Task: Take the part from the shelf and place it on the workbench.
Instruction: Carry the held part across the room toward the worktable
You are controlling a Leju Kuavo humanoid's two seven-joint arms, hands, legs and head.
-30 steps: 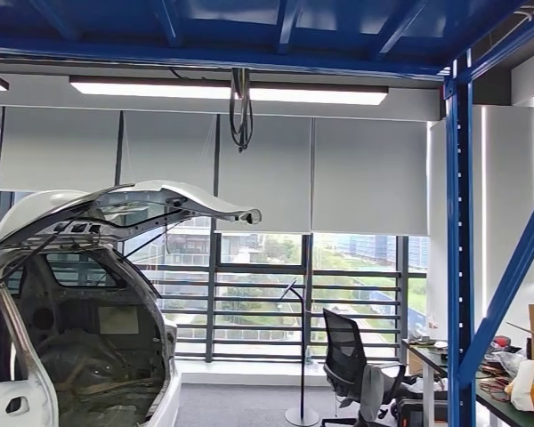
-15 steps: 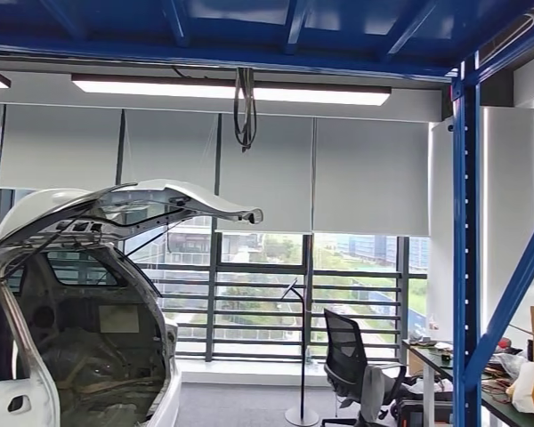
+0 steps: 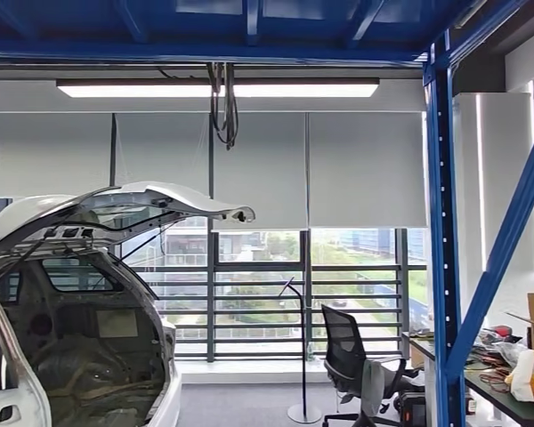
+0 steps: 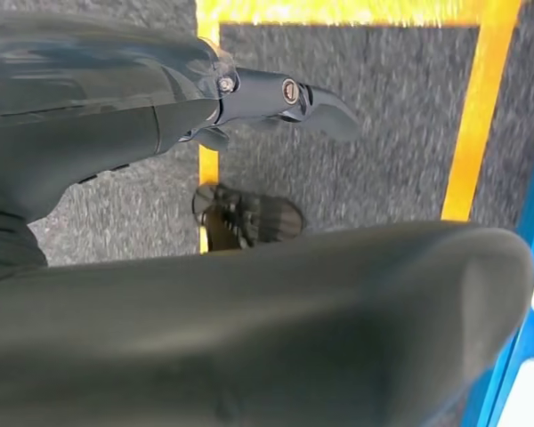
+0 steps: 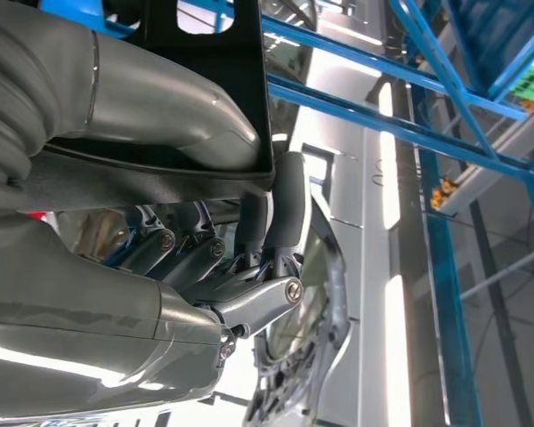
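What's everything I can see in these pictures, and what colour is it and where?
Car body: one, white, tailgate raised, left of the room.
Steel upright: one, blue, on the right.
Office chair: one, black, by the windows.
Desk: one, dark, cluttered, far right.
Ceiling light: one long white strip overhead.
Floor tape: yellow lines on grey carpet.
Part: one, flat and black, in the right hand.
Left hand: dark fingers apart, holding nothing, above the floor.
Right hand: silver-grey, grips the part.
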